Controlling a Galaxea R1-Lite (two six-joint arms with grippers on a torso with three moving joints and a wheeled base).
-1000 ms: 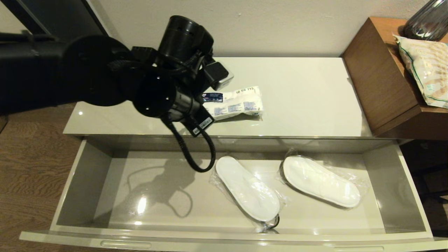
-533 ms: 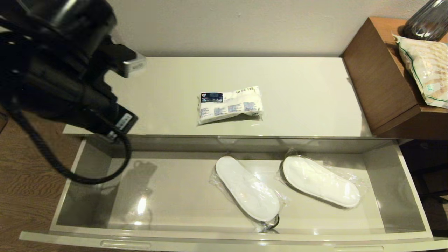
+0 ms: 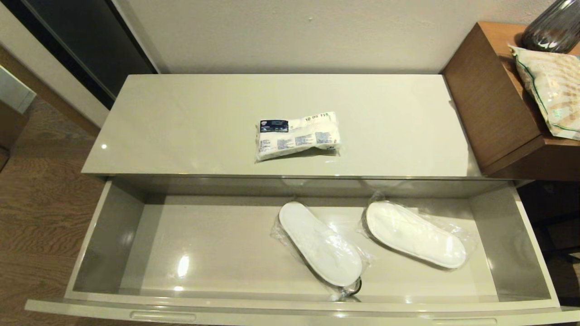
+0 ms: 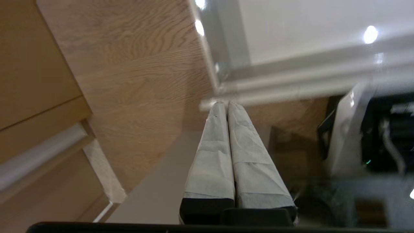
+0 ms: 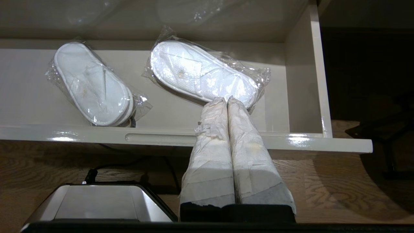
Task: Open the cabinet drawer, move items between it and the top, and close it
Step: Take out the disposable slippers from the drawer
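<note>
The wide cream cabinet drawer [image 3: 113, 226] stands pulled fully out. Two white slippers in clear plastic lie inside it, one near the middle [image 3: 319, 243] and one to the right [image 3: 414, 234]. The white packet with a dark blue label [image 3: 297, 135] rests on the glossy cabinet top [image 3: 190, 122]. Neither arm shows in the head view. My right gripper [image 5: 226, 100] is shut and empty, hanging in front of the drawer's front edge [image 5: 97, 135] on the right side. My left gripper [image 4: 225, 105] is shut and empty, off beside the cabinet's left end, over the wooden floor [image 4: 129, 64].
A taller brown wooden cabinet [image 3: 494, 104] stands at the right, bearing a green-striped beige bag [image 3: 550, 90] and a dark glass vase [image 3: 555, 25]. Wooden floor [image 3: 41, 199] lies to the left. A dark panel [image 3: 86, 40] stands at the back left.
My left arm, which hung over the cabinet top beside the packet, has swung away to the left and left the head view. The packet and slippers have not moved.
</note>
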